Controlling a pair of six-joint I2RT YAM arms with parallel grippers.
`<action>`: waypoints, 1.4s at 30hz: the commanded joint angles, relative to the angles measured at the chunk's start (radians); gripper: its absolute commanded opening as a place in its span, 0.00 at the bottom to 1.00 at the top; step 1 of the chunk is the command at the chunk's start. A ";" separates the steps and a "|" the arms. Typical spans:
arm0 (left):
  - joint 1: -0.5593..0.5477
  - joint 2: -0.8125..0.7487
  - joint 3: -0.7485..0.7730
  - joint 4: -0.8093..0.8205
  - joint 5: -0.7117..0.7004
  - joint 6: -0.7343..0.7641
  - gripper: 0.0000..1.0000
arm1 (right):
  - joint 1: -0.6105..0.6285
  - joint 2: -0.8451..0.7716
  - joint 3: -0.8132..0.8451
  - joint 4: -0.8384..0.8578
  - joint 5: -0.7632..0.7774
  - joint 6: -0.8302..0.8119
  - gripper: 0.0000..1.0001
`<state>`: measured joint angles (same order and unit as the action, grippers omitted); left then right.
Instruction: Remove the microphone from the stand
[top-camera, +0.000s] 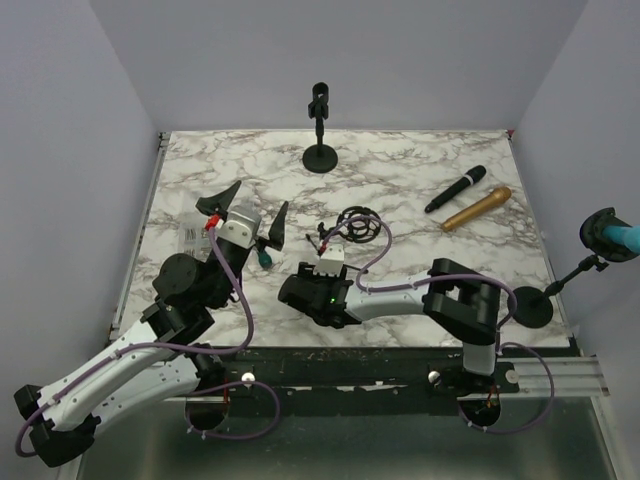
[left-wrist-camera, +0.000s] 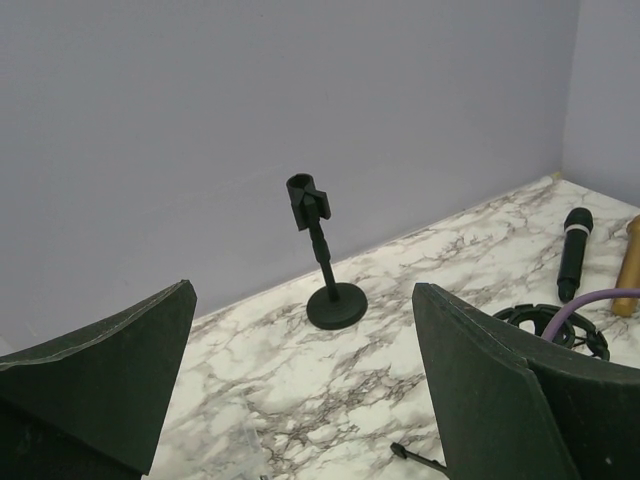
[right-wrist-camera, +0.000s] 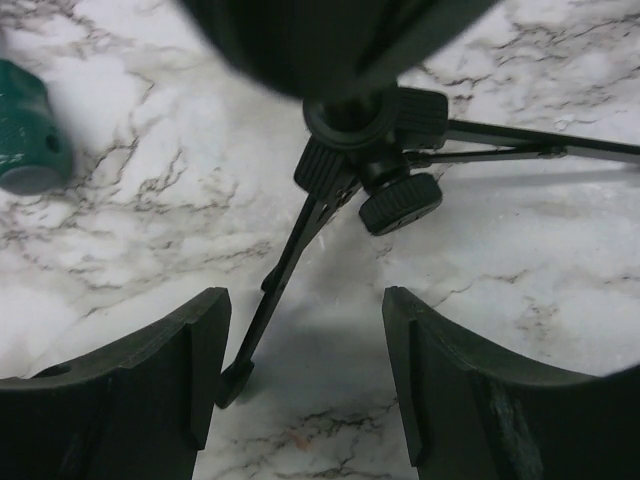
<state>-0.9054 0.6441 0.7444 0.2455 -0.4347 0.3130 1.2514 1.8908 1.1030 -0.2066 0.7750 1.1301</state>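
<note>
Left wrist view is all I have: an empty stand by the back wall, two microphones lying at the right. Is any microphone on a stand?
Observer: Yes. A teal microphone sits on a stand at the table's near right corner, outside your view.
Operator: Where is the right gripper?
Observer: The right gripper is open, low over a small tripod near the middle of the table.
Operator: Anything close to my gripper?
Observer: A green object lies on the table well below the left gripper, below your frame.
</note>
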 joint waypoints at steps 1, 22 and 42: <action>-0.003 -0.020 0.020 0.018 -0.001 0.005 0.94 | 0.010 0.077 0.058 -0.118 0.111 0.075 0.68; -0.006 -0.016 0.020 0.017 -0.001 -0.004 0.94 | -0.034 -0.086 -0.249 0.231 0.052 -0.296 0.01; -0.010 -0.031 0.021 0.018 -0.003 0.000 0.94 | -0.566 0.024 0.006 0.346 -0.145 -0.625 0.01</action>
<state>-0.9077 0.6277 0.7444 0.2443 -0.4339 0.3088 0.7677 1.8343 0.9829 0.0841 0.6762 0.5888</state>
